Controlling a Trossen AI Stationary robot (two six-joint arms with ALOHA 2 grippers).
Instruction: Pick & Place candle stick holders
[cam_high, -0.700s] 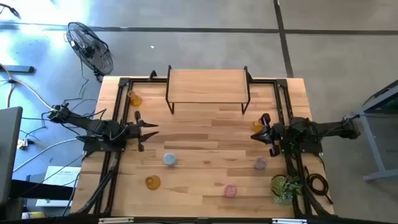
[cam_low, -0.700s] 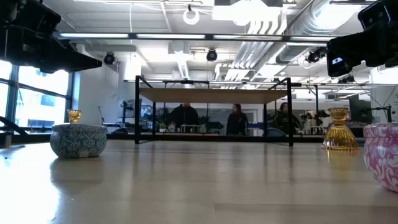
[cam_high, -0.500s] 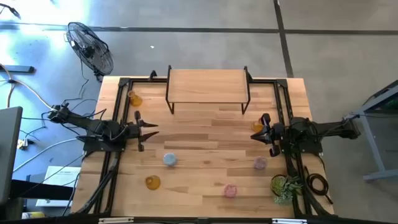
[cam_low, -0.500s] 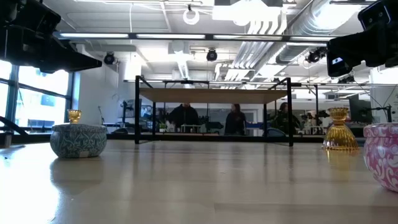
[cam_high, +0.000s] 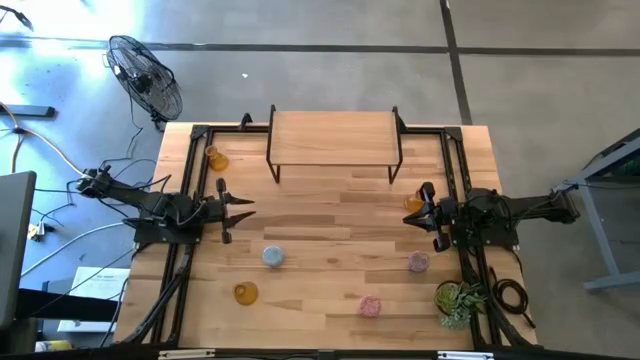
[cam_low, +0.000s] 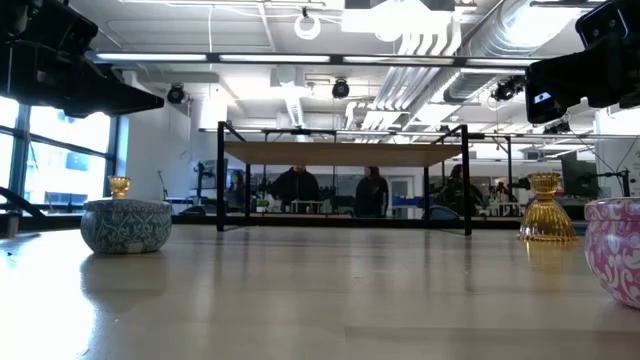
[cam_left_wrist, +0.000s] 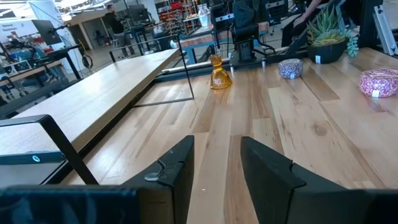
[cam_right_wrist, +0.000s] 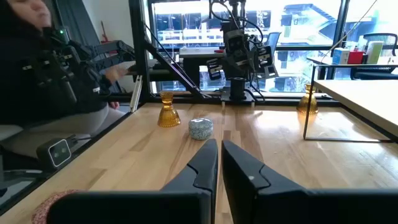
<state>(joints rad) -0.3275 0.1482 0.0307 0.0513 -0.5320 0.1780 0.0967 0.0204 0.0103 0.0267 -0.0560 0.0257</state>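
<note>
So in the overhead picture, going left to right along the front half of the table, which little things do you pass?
amber holder → pale blue holder → pink holder → second pink holder → green potted plant.

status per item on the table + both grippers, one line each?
left gripper: open, empty, over the table's left side
right gripper: shut, empty, beside an amber holder
amber holders: upright on the table, untouched
pink holders: on the table, untouched
blue holder: on the table, untouched
wooden shelf: nothing on top
potted plant: upright at the table's corner
</note>
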